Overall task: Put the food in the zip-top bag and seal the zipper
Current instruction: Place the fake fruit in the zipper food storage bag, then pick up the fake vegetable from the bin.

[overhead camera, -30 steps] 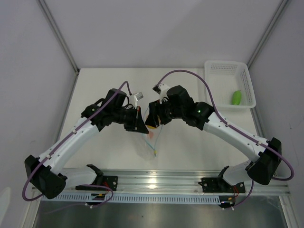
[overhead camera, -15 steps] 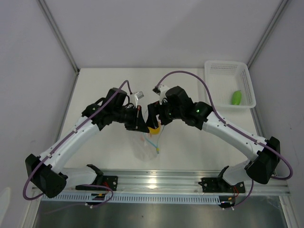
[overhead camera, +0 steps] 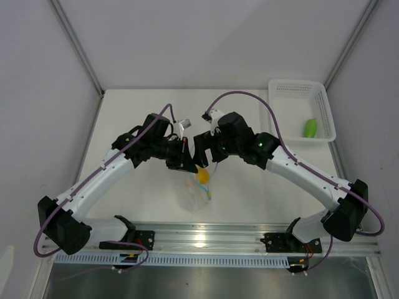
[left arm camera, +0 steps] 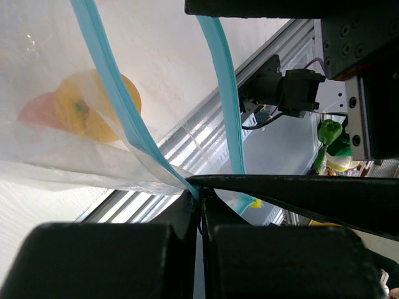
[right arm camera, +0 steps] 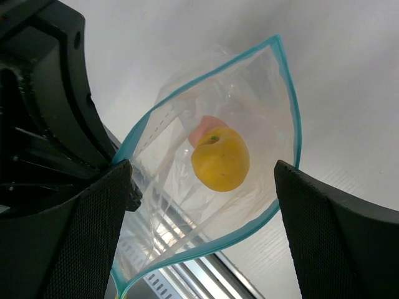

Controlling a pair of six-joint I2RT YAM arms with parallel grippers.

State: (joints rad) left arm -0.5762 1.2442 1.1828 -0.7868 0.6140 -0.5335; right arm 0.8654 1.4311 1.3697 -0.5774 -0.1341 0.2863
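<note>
White tabletop (overhead camera: 128, 107) beneath zip-top bag (overhead camera: 190, 198), pale grey walls (overhead camera: 218, 37) around.

White arm links (overhead camera: 93, 184), black joints (overhead camera: 341, 219), purple cables (overhead camera: 243, 94), green light (overhead camera: 259, 147) on right arm.

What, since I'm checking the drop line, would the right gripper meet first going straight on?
Probably the orange-yellow food inside the open-mouthed zip-top bag, straight ahead of the right gripper; depth is unclear.
</note>
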